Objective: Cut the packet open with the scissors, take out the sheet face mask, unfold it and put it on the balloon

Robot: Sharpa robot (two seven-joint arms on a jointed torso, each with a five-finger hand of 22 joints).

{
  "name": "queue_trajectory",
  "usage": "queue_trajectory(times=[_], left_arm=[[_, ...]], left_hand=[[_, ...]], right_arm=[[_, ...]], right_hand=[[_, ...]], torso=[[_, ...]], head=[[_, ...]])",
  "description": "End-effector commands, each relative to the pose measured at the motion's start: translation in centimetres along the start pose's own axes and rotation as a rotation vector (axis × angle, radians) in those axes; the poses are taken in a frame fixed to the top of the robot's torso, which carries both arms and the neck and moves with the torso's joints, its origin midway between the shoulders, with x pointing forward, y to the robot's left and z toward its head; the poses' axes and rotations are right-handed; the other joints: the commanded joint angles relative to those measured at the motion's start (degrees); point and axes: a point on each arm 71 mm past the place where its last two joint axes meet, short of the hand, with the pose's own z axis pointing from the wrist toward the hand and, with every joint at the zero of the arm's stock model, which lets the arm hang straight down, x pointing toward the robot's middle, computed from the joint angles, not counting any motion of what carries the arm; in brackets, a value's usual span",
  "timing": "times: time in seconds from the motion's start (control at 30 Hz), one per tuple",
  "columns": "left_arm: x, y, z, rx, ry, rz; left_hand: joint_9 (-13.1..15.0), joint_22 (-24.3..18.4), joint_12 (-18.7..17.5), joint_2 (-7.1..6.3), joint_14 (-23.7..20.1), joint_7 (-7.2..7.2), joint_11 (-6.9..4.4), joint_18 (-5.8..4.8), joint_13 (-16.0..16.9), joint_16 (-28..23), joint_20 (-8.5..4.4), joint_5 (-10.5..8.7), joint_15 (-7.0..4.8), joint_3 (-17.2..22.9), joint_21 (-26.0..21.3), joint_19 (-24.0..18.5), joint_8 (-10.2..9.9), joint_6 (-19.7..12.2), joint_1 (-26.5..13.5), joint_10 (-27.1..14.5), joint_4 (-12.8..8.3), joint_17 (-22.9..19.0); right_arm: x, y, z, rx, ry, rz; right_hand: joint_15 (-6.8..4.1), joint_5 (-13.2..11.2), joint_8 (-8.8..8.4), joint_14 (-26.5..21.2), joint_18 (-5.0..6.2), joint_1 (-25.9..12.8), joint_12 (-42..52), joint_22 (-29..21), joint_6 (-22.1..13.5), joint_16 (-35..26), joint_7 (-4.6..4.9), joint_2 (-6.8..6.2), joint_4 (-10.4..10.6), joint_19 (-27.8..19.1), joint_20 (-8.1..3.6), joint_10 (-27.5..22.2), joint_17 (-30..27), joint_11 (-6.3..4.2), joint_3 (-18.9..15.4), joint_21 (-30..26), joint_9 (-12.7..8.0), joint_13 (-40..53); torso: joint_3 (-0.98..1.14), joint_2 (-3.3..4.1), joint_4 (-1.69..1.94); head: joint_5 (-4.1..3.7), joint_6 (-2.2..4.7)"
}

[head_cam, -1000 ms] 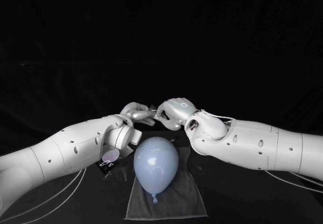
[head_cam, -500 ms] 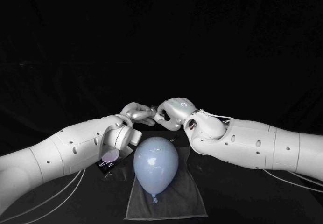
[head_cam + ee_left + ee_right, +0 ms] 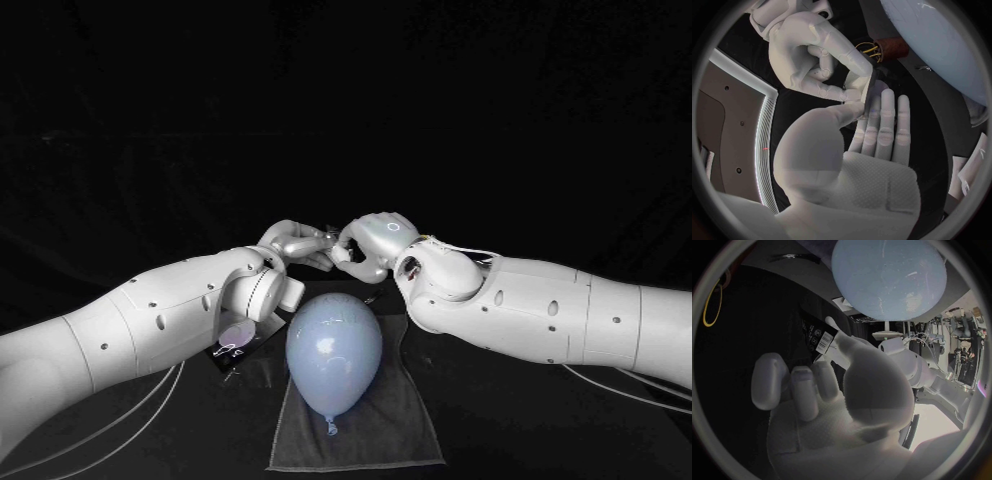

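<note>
Your left hand point(image 3: 296, 243) and right hand point(image 3: 378, 241) meet over the smooth, egg-shaped balloon point(image 3: 335, 348), both sets of fingers point(image 3: 832, 92) pinching the flat black packet point(image 3: 817, 335).

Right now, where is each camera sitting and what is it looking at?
Head view: on the robot's head, facing down at the table; its left arm and right arm come in, and the left hand and right hand meet beyond the balloon.
Left wrist view: behind the left hand, looking along its fingers towards the right hand.
Right wrist view: behind the right hand, facing the black packet it holds, with the left hand beyond.
Shared: all three show the balloon.
</note>
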Motion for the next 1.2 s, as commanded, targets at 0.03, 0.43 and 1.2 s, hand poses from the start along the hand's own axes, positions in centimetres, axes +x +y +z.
queue_trajectory(times=[0.03,0.43,1.2], left_arm=[[0.3,-0.4,0.0,0.020,0.022,-0.026],[1.2,-0.6,-0.4,0.004,0.070,-0.075],[1.2,-0.2,-0.6,-0.053,0.067,-0.170]], left_hand=[[0.4,0.1,-0.3,0.60,0.1,0.08,-0.60,0.75,0.1,0.4,-0.01,0.19,-0.16,0.3,0.3,-0.6,0.4,0.4,-0.1,1.2,-0.1,0.0],[0.5,0.8,-0.4,0.76,0.9,0.03,-0.78,0.88,0.1,0.5,-0.08,0.20,-0.39,0.1,1.5,-0.9,0.4,0.7,-0.5,2.0,-0.5,0.0],[1.0,2.0,-1.3,1.52,1.1,-0.13,-0.99,0.90,0.1,0.3,-0.06,0.16,-0.49,0.4,3.4,-1.6,0.3,1.1,-1.7,3.6,-0.2,-0.1]], right_arm=[[0.4,-0.2,0.0,0.019,0.029,-0.004],[0.5,-0.3,0.2,0.024,0.031,-0.004],[0.1,-0.3,0.0,-0.017,-0.033,0.021]], right_hand=[[0.35,-0.1,-0.24,6.0,0.25,0.0,-0.1,2.7,0.4,0.2,0.09,-0.19,-0.1,0.0,0.20,-0.3,15.1,0.03,-0.3,-0.1,-0.1,7.4],[0.15,-0.1,0.09,6.0,0.22,1.8,0.3,2.9,1.7,0.2,-0.19,1.05,0.6,0.1,0.07,-0.1,15.1,-0.22,-0.7,0.0,-0.3,7.6],[-1.91,-0.1,4.24,6.0,-0.24,8.9,2.4,4.7,9.4,0.2,-3.14,6.54,-1.1,1.5,-1.52,1.5,15.1,-2.74,3.0,2.0,0.5,8.9]], torso=[[0.02,0.02,0.02],[-0.01,0.01,0.05],[0.03,0.00,0.02]], head=[[-0.07,-0.01],[-0.21,-0.10],[-0.29,-0.25]])
